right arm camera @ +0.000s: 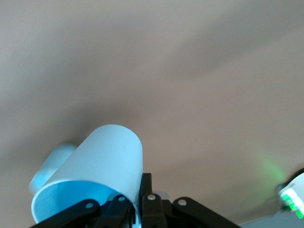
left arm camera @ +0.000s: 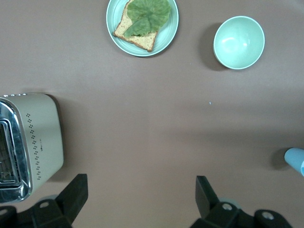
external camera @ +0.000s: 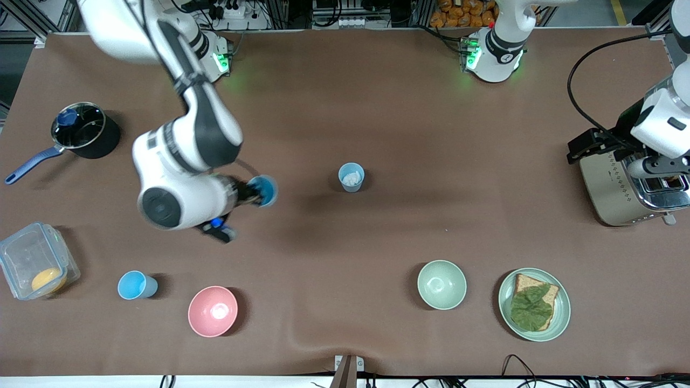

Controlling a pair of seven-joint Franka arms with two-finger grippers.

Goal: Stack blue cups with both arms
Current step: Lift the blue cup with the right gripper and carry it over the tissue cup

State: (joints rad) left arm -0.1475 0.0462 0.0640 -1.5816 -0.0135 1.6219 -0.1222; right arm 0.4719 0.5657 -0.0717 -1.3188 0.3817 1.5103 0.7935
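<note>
My right gripper (external camera: pixel 253 193) is shut on the rim of a bright sky-blue cup (external camera: pixel 265 191) and holds it on its side over the table, toward the right arm's end from the grey-blue cup (external camera: pixel 351 177). That cup stands upright mid-table with a white bit inside. In the right wrist view one finger (right arm camera: pixel 146 187) is outside the held cup's (right arm camera: pixel 102 164) wall, and my gripper (right arm camera: pixel 137 202) pinches it. A second sky-blue cup (external camera: pixel 137 285) stands beside the pink bowl (external camera: pixel 213 311). My left gripper (external camera: pixel 655 168) waits over the toaster, open and empty (left arm camera: pixel 139 199). A cup edge (left arm camera: pixel 297 160) shows there.
A toaster (external camera: pixel 628 186) stands at the left arm's end and also shows in the left wrist view (left arm camera: pixel 33 140). A pale green bowl (external camera: pixel 442 284) and a plate with toast and lettuce (external camera: pixel 533 303) sit near the front camera. A black pot (external camera: pixel 86 130) and a clear container (external camera: pixel 33 265) are at the right arm's end.
</note>
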